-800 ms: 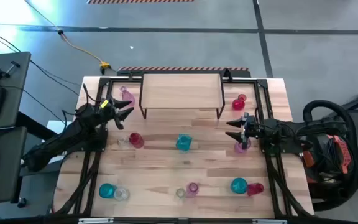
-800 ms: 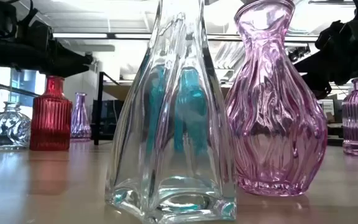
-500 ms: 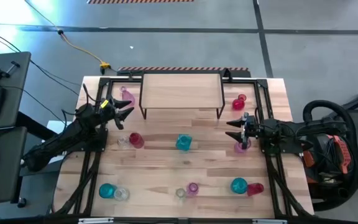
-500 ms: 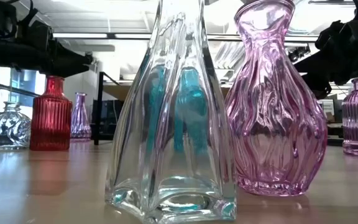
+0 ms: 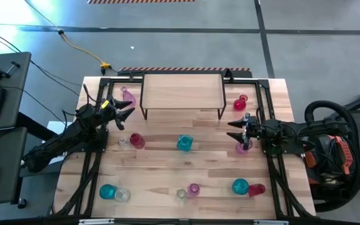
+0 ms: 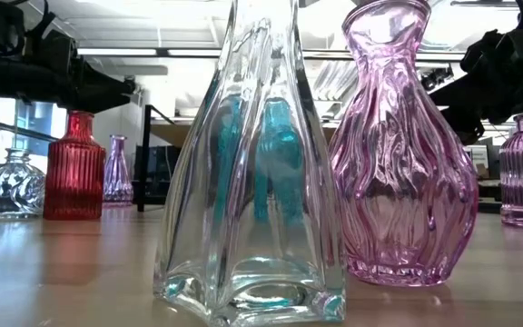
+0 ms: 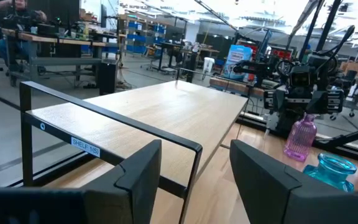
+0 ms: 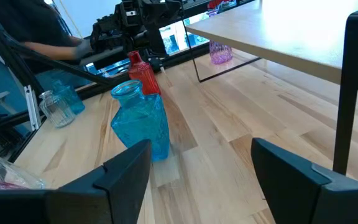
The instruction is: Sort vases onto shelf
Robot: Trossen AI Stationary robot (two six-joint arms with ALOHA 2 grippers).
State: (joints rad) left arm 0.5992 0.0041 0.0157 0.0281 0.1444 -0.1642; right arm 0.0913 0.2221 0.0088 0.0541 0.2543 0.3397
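Vases are spread over the tabletop (image 5: 167, 169), and none is seen on the shelf (image 5: 183, 91). Nearest the front edge a teal vase (image 5: 107, 191) stands with a clear one (image 5: 122, 195) just beside it, then a small clear vase (image 5: 181, 194) touching or just beside a pink vase (image 5: 194, 189), then a second teal vase (image 5: 240, 186) with a red one (image 5: 257, 189) just beside it. Farther in, a red vase (image 5: 137, 140) stands with a clear one (image 5: 124, 141) beside it, and a square teal vase (image 5: 184, 143) is near the middle. The right tool (image 5: 237, 129) is held at the right side with its fingers apart, and a pink vase (image 5: 242, 147) is just beside it. The left tool (image 5: 126, 110) is held at the left side, fingers apart, near the shelf's left end, clamped on nothing. At the back, a pink vase (image 5: 128, 95) stands left of the shelf and a red vase (image 5: 240, 102) right of it. The shelf stands at the rear middle with its top bare.
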